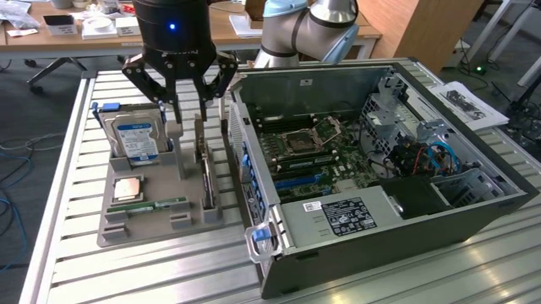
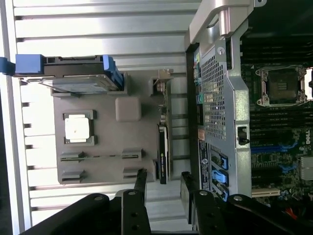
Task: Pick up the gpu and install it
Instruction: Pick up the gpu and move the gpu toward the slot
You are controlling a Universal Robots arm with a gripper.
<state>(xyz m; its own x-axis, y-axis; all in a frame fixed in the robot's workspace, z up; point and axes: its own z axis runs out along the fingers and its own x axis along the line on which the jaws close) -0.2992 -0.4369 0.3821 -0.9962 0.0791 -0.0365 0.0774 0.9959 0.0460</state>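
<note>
Your end effector [image 1: 189, 120] hung open above the gpu [image 1: 207, 182], fingers spread either side of its line. The gpu stood edge-on in the grey holder [image 1: 135, 231], at three o'clock of the hard drive [image 1: 135, 139], likely so both faces could be pinched.

We see arm [image 1: 292, 31] cut off at exterior view's 12 o'clock edge; gripper [image 1: 190, 119] finger hides gpu [image 1: 208, 183] far end; hard drive [image 1: 135, 136] label unreadable.

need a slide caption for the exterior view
Open pincer hovers above the gpu, upright in its grey holder beside the open computer case.
</note>
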